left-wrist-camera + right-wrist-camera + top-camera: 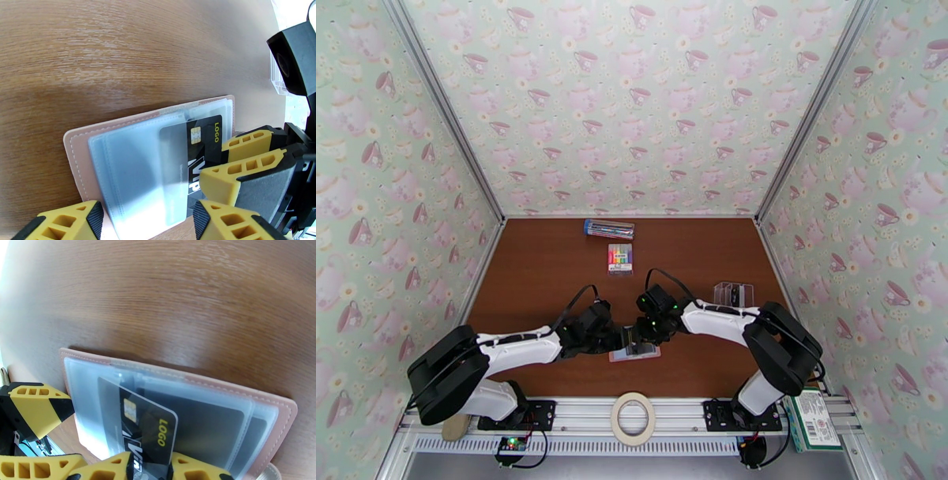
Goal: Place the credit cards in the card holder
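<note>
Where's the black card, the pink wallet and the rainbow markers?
black card (206, 139), left wrist view, between chip and LOGO.
pink wallet (76, 158), left wrist view, bare left border.
rainbow markers (620, 258), top view, middle of the pack.

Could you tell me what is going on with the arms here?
The right end effector is pinching a black card marked LOGO, its far end tucked into a clear pocket of the open pink card holder, which lies flat on the table. The left end effector straddles one end of the holder; whether it grips it is unclear.
</note>
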You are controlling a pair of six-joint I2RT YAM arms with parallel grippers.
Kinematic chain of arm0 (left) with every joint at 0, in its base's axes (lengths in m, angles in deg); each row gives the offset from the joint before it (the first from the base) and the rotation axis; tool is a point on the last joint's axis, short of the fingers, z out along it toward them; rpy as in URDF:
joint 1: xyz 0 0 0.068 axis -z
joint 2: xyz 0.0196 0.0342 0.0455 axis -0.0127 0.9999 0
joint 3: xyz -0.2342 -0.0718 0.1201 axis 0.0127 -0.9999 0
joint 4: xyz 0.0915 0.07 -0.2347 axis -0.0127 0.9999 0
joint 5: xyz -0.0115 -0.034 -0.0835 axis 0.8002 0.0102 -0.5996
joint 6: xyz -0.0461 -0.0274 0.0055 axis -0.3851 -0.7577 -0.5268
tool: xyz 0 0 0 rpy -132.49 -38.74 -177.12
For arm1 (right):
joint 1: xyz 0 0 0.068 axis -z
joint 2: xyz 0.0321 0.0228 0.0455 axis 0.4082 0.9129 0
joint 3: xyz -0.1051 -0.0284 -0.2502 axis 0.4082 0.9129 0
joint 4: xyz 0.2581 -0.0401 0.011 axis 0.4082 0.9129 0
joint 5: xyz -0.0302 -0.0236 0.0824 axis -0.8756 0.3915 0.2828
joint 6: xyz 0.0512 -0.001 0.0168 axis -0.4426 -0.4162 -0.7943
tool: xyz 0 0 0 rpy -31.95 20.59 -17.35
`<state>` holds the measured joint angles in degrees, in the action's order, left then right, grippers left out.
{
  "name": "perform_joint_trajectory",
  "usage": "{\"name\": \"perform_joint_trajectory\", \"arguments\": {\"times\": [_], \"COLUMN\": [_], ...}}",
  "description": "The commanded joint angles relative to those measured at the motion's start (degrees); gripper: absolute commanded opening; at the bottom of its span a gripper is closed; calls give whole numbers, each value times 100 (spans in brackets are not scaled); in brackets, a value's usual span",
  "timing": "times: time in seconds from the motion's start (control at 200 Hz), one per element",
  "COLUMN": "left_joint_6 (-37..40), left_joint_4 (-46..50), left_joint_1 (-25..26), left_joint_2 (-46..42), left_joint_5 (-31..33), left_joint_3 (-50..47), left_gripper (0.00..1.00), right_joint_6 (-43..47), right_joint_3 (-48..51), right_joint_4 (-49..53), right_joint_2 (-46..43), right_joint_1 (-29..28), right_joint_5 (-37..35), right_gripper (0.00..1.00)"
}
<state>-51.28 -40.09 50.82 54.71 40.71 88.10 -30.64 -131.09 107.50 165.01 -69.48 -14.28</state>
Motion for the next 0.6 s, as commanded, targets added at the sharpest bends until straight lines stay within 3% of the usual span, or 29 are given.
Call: {"name": "perform_joint_trajectory", "arguments": {"times": [0.0,0.591], "left_joint_6": [82,74], "left_joint_4": [71,70], "left_joint_1": [36,37], "left_joint_2": [-48,-41], "left_joint_5": [58,61], "left_joint_3": [68,69], "left_gripper": [66,67], "right_joint_6": [130,102], "right_joint_3": [-100,-132], "right_joint_4": [294,285], "right_joint_2": [18,-203], "right_joint_1": [-48,-48], "right_joint_5": [-407,-594], "right_gripper": [30,35]}}
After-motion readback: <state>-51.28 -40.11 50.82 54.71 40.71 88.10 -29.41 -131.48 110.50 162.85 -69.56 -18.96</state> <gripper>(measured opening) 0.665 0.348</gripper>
